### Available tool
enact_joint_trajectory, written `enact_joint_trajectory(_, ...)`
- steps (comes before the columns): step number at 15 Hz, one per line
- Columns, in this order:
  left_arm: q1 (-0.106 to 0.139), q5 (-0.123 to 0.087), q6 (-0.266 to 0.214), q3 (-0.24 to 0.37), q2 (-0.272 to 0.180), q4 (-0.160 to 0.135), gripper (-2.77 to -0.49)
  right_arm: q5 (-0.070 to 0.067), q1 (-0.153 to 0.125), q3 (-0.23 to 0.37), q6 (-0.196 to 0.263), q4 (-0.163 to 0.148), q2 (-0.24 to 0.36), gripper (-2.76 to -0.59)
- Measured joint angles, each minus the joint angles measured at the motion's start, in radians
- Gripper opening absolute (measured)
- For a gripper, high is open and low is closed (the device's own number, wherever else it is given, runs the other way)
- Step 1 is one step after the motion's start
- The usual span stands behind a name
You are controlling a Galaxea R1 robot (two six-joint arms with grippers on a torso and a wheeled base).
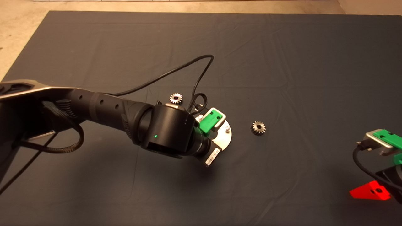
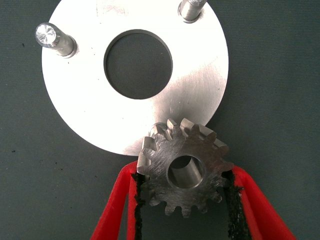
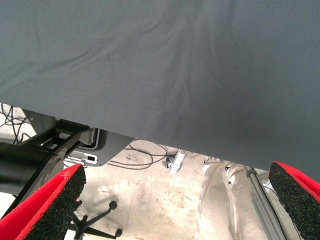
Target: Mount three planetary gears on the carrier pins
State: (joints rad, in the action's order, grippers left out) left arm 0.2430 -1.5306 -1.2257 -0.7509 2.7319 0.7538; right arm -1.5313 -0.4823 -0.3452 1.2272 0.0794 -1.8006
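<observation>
In the left wrist view, my left gripper [image 2: 184, 176] is shut on a planetary gear [image 2: 186, 150], its red fingers [image 2: 119, 210] pressing the teeth on both sides. The gear sits over the rim of the shiny carrier disc [image 2: 90, 100], and silver metal shows through its centre hole. Two bare carrier pins [image 2: 52, 39] [image 2: 190, 10] stand on the far part of the disc. From above, the left arm covers most of the disc [image 1: 225, 138]. Two more gears lie on the mat: one [image 1: 176, 98] behind the arm, one [image 1: 258, 127] to the disc's right. My right gripper [image 3: 177, 170] is open with nothing in it.
The right gripper [image 1: 372, 190] is parked at the mat's lower right edge. A black cable [image 1: 191, 69] loops up from the left wrist. Past the mat's edge, the right wrist view shows floor, cables and a chair base [image 3: 97, 222].
</observation>
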Motion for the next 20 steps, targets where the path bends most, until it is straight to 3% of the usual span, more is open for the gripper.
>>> enact_joint_trajectory(7, -0.024, 0.0, 0.001, -0.017, 0.0, 0.011, -2.43, 0.0, 0.0, 0.0, -0.008, -0.001, 0.006, -0.62)
enact_joint_trajectory(10, -0.024, 0.0, 0.004, -0.034, 0.001, 0.034, -2.43, 0.0, 0.0, 0.001, -0.008, -0.001, 0.008, -0.62)
enact_joint_trajectory(17, -0.025, 0.0, 0.016, -0.051, 0.002, 0.05, -2.43, 0.0, 0.0, 0.002, -0.009, -0.002, 0.011, -0.62)
enact_joint_trajectory(20, -0.04, 0.002, 0.018, -0.056, 0.002, 0.058, -2.43, 0.0, 0.0, 0.002, -0.011, -0.002, 0.011, -0.62)
